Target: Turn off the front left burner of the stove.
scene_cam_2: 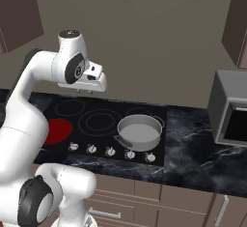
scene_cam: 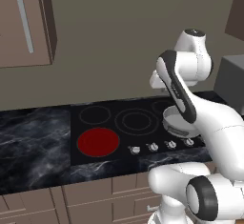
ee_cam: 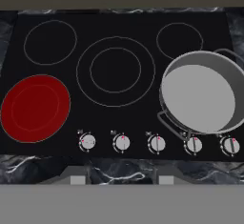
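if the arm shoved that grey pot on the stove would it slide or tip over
The pot would probably slide, not tip: it looks wide, low and flat-bottomed on the smooth glass stove. It appears empty, so likely light. A push on its handle might spin it instead.

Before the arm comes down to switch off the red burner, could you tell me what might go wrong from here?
1. Five alike knobs sit close in a row, so the gripper, high above the stove, might turn the wrong one.
2. The pot overhangs the right-hand knobs; drifting right could bump its handle.
3. The front left burner glows red, probably hot, and lies just left of the leftmost knob.
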